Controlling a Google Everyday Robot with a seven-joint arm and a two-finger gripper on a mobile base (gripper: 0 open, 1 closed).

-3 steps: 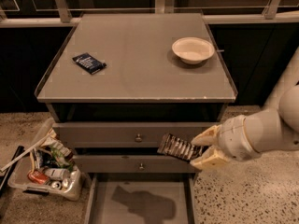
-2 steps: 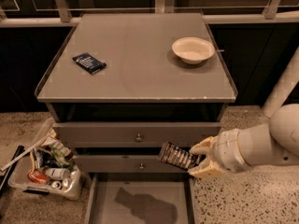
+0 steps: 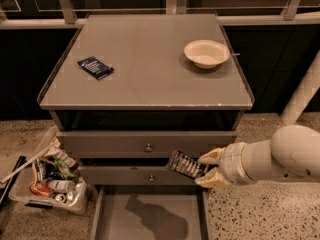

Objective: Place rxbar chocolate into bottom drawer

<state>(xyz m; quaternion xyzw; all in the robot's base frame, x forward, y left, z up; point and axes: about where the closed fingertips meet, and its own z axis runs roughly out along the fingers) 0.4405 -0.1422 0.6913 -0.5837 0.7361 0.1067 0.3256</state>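
Observation:
My gripper (image 3: 205, 170) comes in from the right on a white arm, in front of the cabinet's middle drawer. It is shut on the rxbar chocolate (image 3: 184, 164), a dark flat bar with pale lettering that sticks out to the left of the fingers. The bar hangs above the right part of the bottom drawer (image 3: 120, 219), which is pulled open and shows a flat grey floor with the arm's shadow on it.
The grey cabinet top (image 3: 145, 74) holds a dark blue packet (image 3: 95, 67) at the left and a white bowl (image 3: 206, 53) at the right. Two knobbed drawers (image 3: 148, 147) are closed. A clear bin of clutter (image 3: 50, 176) stands on the floor at the left.
The gripper with the bar has moved lower and slightly left, from beside the top drawer down to the middle drawer's height above the open bottom drawer.

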